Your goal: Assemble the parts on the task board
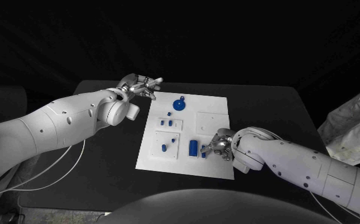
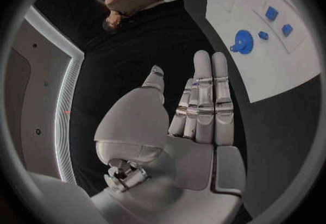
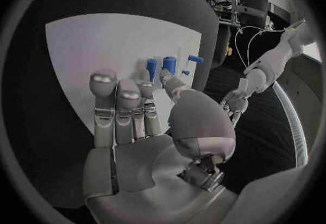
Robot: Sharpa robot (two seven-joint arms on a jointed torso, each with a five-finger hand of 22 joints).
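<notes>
Blue cylinder (image 1: 193, 147) lies just beside right hand (image 1: 220, 146)

Matt white task board (image 1: 214, 135) (smooth plastic, apparently) on a matt black table (image 1: 270, 104); blue parts (image 1: 178, 104) look plastic.

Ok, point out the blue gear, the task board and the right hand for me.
blue gear (image 1: 178, 105), head view, middle of its round face
task board (image 1: 214, 110), head view, bare white surface
right hand (image 1: 219, 144), head view, middle of the hand

Dim, dark surround; task board (image 1: 210, 130) brightest; wrist views fisheye-bent, edges vignetted, slightly soft
</notes>
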